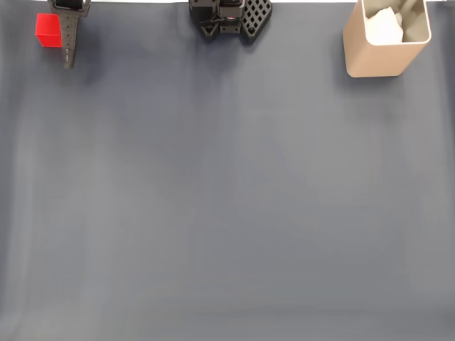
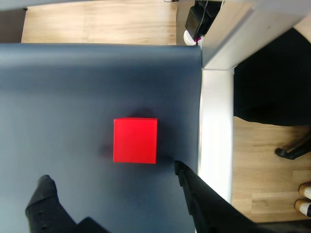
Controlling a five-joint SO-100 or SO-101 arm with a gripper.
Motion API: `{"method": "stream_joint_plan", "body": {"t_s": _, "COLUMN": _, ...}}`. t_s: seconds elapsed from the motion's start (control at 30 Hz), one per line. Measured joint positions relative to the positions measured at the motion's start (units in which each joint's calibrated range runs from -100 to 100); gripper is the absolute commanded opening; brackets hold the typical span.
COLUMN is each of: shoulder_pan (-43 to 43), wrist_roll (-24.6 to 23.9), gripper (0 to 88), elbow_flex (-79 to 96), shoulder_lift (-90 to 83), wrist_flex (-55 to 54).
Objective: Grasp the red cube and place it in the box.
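Fingers (image 2: 46, 191) of the black gripper (image 2: 112, 177) stand spread apart, empty, just short of the small matte red cube (image 2: 135, 141); tall beige box (image 1: 384, 50) sits far right.

Even, soft light; faint shadows; sharp focus, no glare.

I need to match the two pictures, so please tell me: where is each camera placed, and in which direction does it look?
Fixed view: sits above the table and looks straight down at the dark mat; the claw, the black robot base and the box line its top edge.
Wrist view: rides on the arm and looks down past the open claw at the mat's edge and the wooden floor.
Both show the red cube by the claw.
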Motion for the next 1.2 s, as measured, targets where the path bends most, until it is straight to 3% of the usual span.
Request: {"method": "stream_joint_plan", "body": {"t_s": 1.2, "shoulder_pan": -4.3, "wrist_roll": -2.9, "gripper": 54.1, "elbow_flex": -2.3, "shoulder_lift": 0.8, "wrist_flex": 0.8}}
